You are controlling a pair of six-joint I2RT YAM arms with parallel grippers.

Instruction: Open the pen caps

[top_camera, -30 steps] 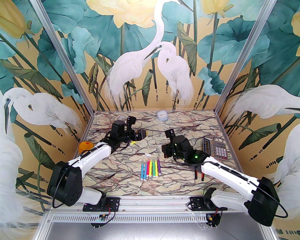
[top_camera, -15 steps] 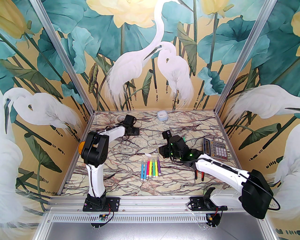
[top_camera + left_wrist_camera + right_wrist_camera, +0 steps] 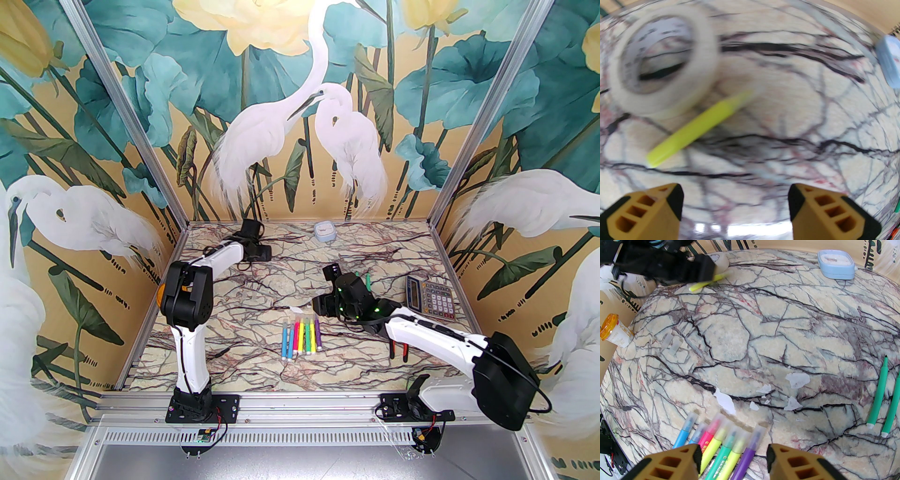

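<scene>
The right hand [image 3: 732,456] hangs just above a row of markers [image 3: 721,448] at the middle of the desk [image 3: 262,375]. Its jaws are parted to a middling gap with nothing between them. The purple marker [image 3: 746,458] lies in line with that gap. The clear pen caps [image 3: 759,429] sit on the far ends of those markers, just ahead of the fingertips.

Two green pens [image 3: 879,392] lie well off to the right, tips bare. A calculator [image 3: 429,297] sits by the right edge.

The left hand [image 3: 736,201] is spread wide and empty near the far left corner. A yellow marker [image 3: 693,131] lies ahead of its fingers, just beside a roll of tape [image 3: 663,63]; blur hides whether that marker is capped.

Open desk lies between the two arms, and a blue box [image 3: 325,231] stands at the back edge.
</scene>
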